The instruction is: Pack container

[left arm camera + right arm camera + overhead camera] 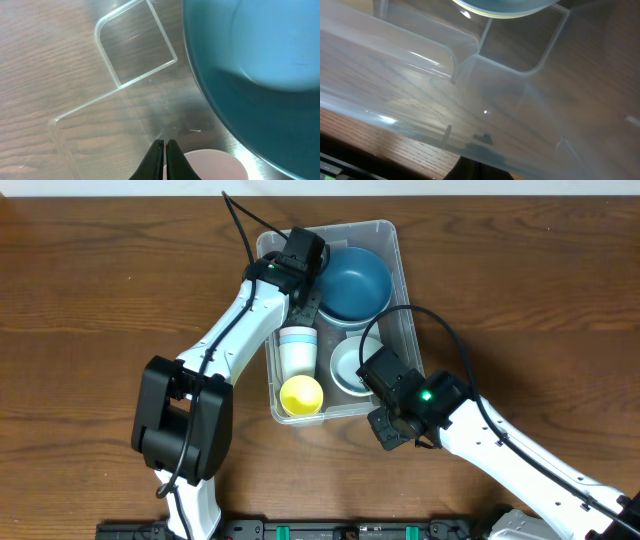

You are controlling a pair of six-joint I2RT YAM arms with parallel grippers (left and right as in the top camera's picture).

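The container [400, 250], a large clear plastic bin, sits mid-table and holds a blue bowl [355, 283], a white cup [298, 350], a yellow cup [300, 395] and a small white bowl [345, 365]. My left gripper [308, 310] reaches down inside the bin between the blue bowl and the white cup. In the left wrist view its jaws [165, 150] are shut on nothing, with the blue bowl [260, 65] to the right and the white cup [210, 165] just below. My right gripper [372, 370] is at the bin's near wall. It is shut [485, 170] against the clear wall [470, 100].
Brown wooden table [100, 280] lies all around the bin. A black cable [240, 225] runs over the bin's far left corner, and another loops over its right rim [440, 330]. The arm bases stand at the near edge.
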